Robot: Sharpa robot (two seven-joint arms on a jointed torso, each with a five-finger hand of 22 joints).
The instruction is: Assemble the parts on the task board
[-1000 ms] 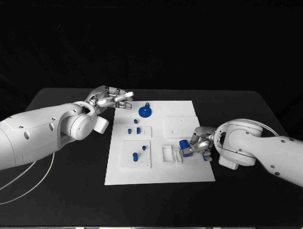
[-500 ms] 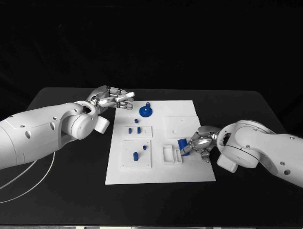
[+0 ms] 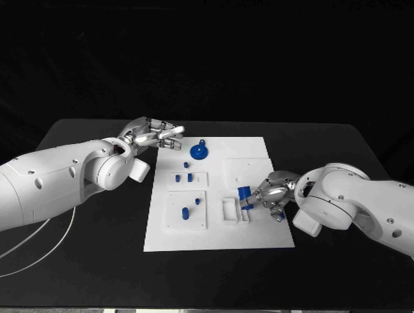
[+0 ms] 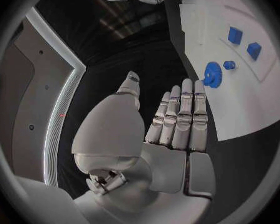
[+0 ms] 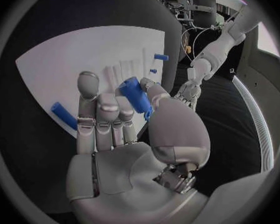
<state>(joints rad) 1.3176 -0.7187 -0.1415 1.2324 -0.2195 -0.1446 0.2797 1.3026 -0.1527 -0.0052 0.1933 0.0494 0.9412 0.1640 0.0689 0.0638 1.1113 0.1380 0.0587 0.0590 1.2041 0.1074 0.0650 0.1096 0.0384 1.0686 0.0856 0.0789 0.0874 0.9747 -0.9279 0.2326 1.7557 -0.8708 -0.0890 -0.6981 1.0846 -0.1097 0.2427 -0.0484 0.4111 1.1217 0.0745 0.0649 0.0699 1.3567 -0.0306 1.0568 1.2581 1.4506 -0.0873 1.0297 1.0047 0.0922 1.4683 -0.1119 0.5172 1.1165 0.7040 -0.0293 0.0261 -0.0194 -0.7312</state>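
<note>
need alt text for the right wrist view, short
The right hand pinches a blue part between thumb and fingers, above the white task board. Another blue part lies on the board beside the fingers, and the left hand hangs beyond.

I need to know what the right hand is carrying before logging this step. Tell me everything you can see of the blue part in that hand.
The blue part is a short, stubby piece, plain blue with a matte, plastic look. The right hand pinches it between thumb and fingers, tilted, above the task board. From the head camera it sits near the board's right side, close to the white slotted holders. Its lower end is hidden by the fingers, so I cannot tell whether it touches the board.
</note>
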